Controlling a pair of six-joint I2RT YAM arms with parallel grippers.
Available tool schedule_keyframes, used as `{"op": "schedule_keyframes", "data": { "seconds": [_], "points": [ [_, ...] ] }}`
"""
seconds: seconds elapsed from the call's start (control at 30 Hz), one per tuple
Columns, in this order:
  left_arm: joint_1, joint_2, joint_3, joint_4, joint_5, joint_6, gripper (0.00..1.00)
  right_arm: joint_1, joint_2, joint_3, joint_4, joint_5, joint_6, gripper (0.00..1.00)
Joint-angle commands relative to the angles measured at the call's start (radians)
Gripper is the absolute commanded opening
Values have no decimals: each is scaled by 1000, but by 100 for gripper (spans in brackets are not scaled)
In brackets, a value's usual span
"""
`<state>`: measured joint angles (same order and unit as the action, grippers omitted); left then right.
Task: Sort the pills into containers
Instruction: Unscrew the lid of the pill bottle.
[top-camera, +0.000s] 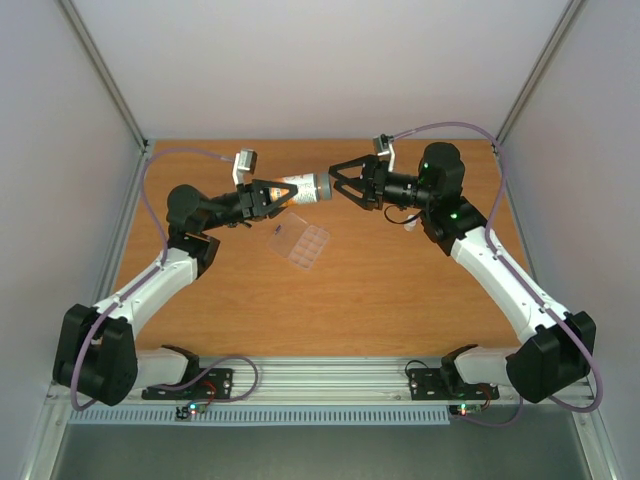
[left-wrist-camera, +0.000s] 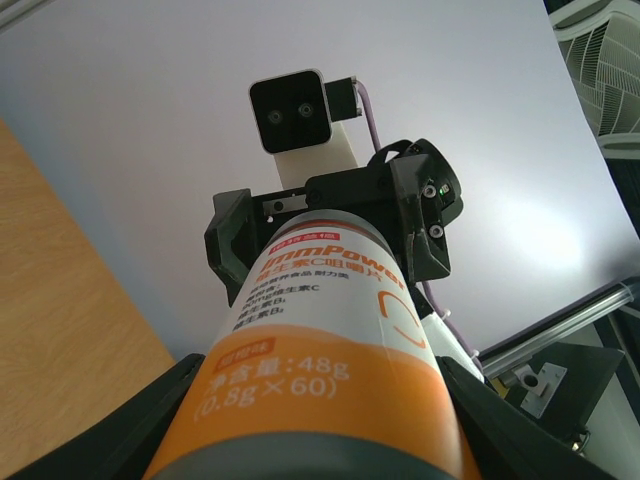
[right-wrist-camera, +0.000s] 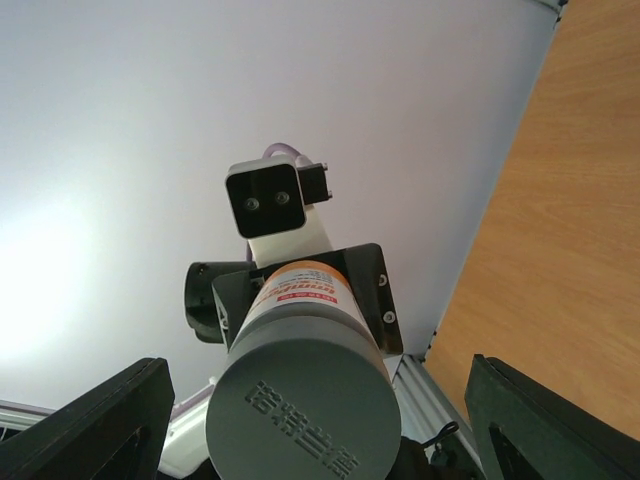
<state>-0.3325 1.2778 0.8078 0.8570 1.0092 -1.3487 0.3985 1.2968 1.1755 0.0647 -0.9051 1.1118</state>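
Pill box (top-camera: 300, 241) near "ImmPower" bottle (left-wrist-camera: 322, 330), "48g (0.8g×60)", in grip of left pincer (top-camera: 281, 196); right pincer (top-camera: 336, 184) agape around cap (right-wrist-camera: 300, 405).

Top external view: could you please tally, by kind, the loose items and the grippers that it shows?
Pill bottle: 1, lying sideways in the left gripper's grasp
Pill box: 1, clear, flat on the table
Small white item: 1, on the table by the right gripper
Grippers: 2, the left gripper and the right gripper, which is open at the bottle's grey cap end
Total: 5

Orange-brown wood table (top-camera: 380, 300); clear pill box (top-camera: 305, 245) lies flat on it, approx ctr.
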Motion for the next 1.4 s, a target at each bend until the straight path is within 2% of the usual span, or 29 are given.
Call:
{"op": "schedule_keyframes", "data": {
  "seconds": [0.0, 0.3, 0.5, 0.57, 0.63, 0.7, 0.8, 0.9, 1.0, 1.23, 1.37],
  "points": [
    [-4, 11, 43, 30, 21, 34, 7, 9, 22, 41, -4, -27, 19, 82],
    [-3, 40, 56, 46, 32, 31, 7, 39, 52, 54, 9, -21, 20, 80],
    [-3, 57, 65, 48, 37, 35, 7, 47, 68, 77, -11, -23, 9, 71],
    [-3, 63, 69, 52, 40, 33, 7, 49, 72, 86, -26, -23, -4, 61],
    [-4, 68, 70, 56, 40, 33, 7, 49, 81, 98, -45, -23, -33, 44],
    [-4, 72, 69, 74, 39, 21, 7, 51, 90, 125, -98, -21, -85, 31],
    [-4, 87, 58, 148, 32, -27, 6, 52, 104, 171, -177, -14, -190, 20],
    [-3, 106, 49, 246, 16, -119, 6, 53, 116, 221, -279, 25, -337, 18],
    [-2, 113, 39, 313, -7, -193, 6, 53, 102, 225, -288, 48, -463, 17],
    [5, 138, -8, 536, -82, -423, 5, 55, 38, 181, -244, 57, -822, 18],
    [6, 140, -23, 605, -116, -503, 5, 62, 4, 132, -196, 68, -929, 20]
  ]
}}
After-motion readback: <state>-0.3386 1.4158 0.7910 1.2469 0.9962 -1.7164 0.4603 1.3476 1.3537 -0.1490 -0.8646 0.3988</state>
